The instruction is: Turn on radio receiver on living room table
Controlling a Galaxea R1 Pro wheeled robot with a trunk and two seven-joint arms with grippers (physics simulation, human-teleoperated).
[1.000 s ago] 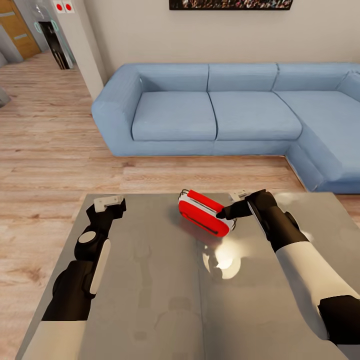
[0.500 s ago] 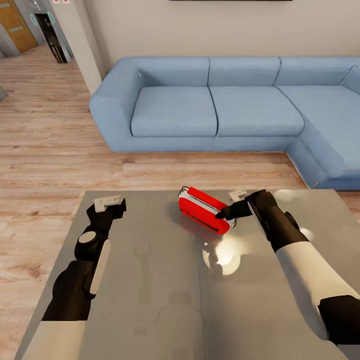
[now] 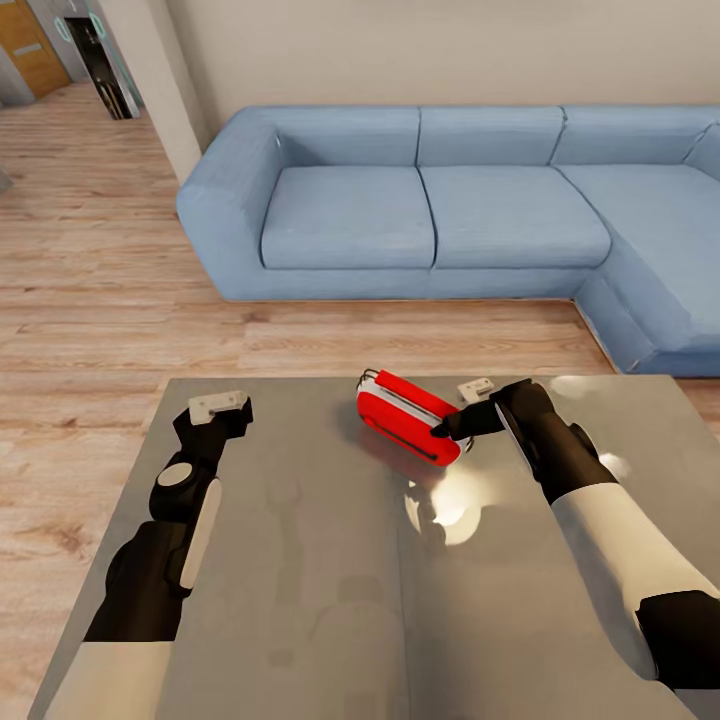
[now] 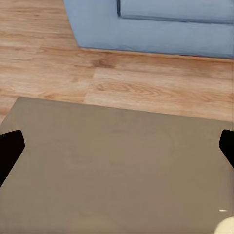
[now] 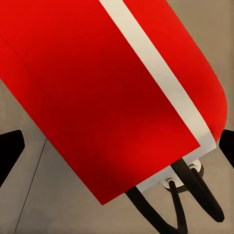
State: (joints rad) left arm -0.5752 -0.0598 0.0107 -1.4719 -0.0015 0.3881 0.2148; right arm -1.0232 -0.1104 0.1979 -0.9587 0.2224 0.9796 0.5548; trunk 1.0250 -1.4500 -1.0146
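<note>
Against the right tool (image 3: 447, 428), the radio receiver (image 3: 405, 416).

The radio receiver (image 3: 408, 419) lies on the table (image 3: 300, 560), toward its far edge and right of centre. The right gripper (image 3: 447, 428) sits just beside the receiver's near right end, seemingly touching it. The left gripper (image 3: 222, 407) rests over the table's far left corner, well apart from the receiver. Behind the table, across the floor (image 3: 120, 300), stands the corner sofa (image 3: 430, 215), wrapping round to the right.
</note>
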